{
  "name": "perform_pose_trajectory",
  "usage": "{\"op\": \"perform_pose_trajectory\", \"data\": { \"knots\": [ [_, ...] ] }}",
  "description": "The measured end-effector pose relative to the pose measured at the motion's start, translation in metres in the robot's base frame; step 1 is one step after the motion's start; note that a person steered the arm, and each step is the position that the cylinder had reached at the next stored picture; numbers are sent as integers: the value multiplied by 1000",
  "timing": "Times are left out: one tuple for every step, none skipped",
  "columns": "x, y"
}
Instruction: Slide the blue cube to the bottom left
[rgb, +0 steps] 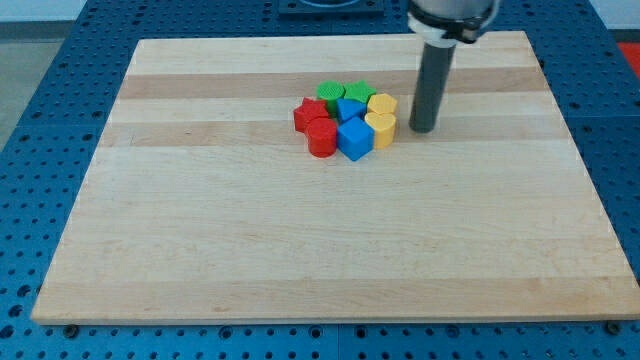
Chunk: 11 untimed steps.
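The blue cube (355, 139) sits at the lower middle of a tight cluster of blocks near the centre of the wooden board (300, 250). A red block (322, 139) touches its left side and a yellow heart-shaped block (381, 128) touches its right side. A second blue block (350, 110) lies just above it. My tip (422, 130) rests on the board just right of the yellow heart block, a short gap from it and to the right of the blue cube.
The cluster also holds a red star-like block (309, 113), two green blocks (330, 94) (359, 93) at its top and a yellow block (382, 104) at upper right. A blue perforated table (60, 120) surrounds the board.
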<state>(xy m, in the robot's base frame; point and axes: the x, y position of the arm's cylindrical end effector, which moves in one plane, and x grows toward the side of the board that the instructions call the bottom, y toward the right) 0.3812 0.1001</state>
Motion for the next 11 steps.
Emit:
{"op": "perform_pose_trajectory", "data": {
  "knots": [
    [1,-29],
    [2,-46],
    [15,-46],
    [36,-51],
    [41,-80],
    [41,-115],
    [53,-122],
    [70,-122],
    [89,-122],
    [110,-126],
    [127,-135]
  ]
}}
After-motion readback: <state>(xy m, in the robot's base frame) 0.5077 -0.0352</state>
